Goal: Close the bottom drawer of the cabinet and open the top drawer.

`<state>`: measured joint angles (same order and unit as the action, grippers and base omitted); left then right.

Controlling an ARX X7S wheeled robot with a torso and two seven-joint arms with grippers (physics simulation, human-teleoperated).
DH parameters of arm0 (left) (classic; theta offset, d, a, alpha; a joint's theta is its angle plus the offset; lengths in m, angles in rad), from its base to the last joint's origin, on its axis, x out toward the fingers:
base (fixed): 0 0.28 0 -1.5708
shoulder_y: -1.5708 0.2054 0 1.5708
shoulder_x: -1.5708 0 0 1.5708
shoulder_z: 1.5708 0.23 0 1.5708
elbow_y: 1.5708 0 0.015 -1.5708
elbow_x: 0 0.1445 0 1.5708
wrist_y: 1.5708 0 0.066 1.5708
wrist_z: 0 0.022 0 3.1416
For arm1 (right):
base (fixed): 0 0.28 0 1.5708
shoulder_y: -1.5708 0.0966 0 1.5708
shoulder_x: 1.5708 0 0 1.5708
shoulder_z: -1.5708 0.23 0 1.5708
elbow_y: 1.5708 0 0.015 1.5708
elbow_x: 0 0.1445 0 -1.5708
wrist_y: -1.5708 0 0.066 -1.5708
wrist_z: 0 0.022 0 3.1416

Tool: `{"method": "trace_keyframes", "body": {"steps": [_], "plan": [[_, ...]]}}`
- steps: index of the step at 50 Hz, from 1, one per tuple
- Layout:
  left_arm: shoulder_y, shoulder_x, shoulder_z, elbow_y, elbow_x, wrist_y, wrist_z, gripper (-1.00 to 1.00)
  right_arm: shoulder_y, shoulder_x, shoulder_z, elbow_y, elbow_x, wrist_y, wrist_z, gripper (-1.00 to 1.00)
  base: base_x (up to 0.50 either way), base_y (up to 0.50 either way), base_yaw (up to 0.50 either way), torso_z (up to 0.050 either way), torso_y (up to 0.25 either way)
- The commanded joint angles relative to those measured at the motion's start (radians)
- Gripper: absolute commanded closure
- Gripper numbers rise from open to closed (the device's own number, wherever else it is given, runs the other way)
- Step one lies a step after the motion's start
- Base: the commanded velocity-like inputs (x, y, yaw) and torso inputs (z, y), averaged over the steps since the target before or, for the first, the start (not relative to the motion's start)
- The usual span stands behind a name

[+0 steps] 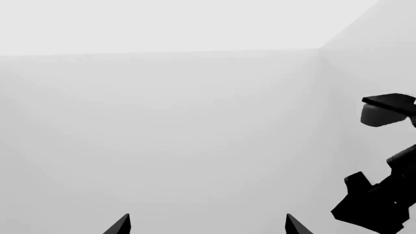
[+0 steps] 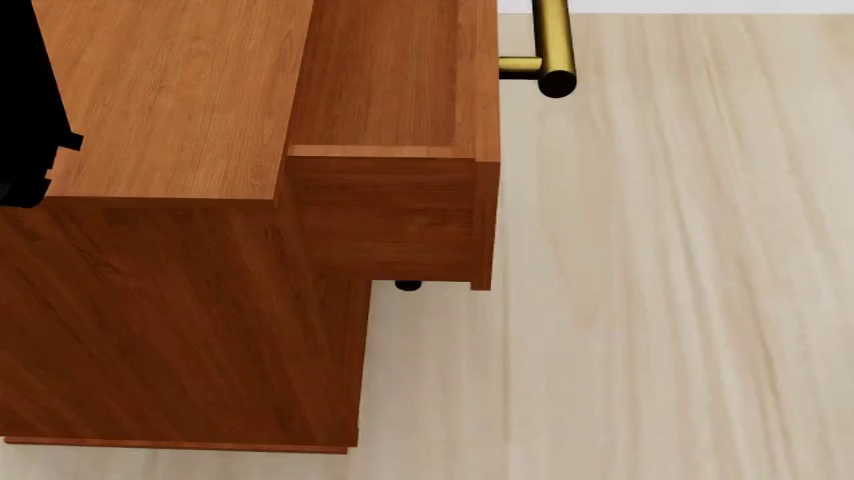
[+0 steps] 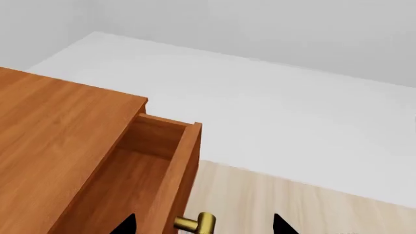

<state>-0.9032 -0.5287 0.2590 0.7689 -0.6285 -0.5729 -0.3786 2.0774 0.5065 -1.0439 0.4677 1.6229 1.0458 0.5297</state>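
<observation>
The reddish-brown cabinet (image 2: 174, 90) is seen from above in the head view. Its top drawer (image 2: 387, 70) stands pulled out toward the right, empty inside, with the brass bar handle (image 2: 554, 45) on its front. The bottom drawer is hidden under it. A dark handle end (image 2: 407, 286) peeks out below, and I cannot tell which drawer it belongs to. In the right wrist view the top drawer (image 3: 140, 165) is open, and my right gripper (image 3: 204, 225) is open with the handle (image 3: 198, 224) beyond its spread fingertips. My left gripper (image 1: 208, 225) is open on nothing, facing bare white walls.
Pale wooden floor (image 2: 667, 300) spreads to the right of the cabinet. A black robot part (image 2: 27, 100) overlaps the cabinet top at the left edge. In the left wrist view, black robot parts (image 1: 380, 204) show at one side against the white wall (image 1: 162, 122).
</observation>
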Motion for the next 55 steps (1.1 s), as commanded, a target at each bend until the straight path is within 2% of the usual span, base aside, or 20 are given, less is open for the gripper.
{"method": "trace_keyframes", "body": {"steps": [1, 25, 55], "plan": [[0.001, 0.000, 0.004, -0.002, 0.002, 0.007, 0.001, -1.00, 0.082, -0.118, -0.106, 0.178, -0.112, 0.064, -0.168, -1.00, 0.00, 0.00, 0.00, 0.000, 0.000], [0.006, -0.010, 0.004, 0.000, 0.000, 0.015, 0.000, -1.00, 0.141, -0.297, -0.237, 0.404, -0.270, 0.049, -0.417, -1.00, 0.00, 0.00, 0.00, 0.000, 0.000], [0.037, -0.026, -0.010, -0.009, 0.002, 0.046, 0.003, -1.00, 0.106, -0.495, -0.399, 0.674, -0.442, -0.011, -0.691, -1.00, 0.00, 0.00, 0.00, 0.000, 0.000]]}}
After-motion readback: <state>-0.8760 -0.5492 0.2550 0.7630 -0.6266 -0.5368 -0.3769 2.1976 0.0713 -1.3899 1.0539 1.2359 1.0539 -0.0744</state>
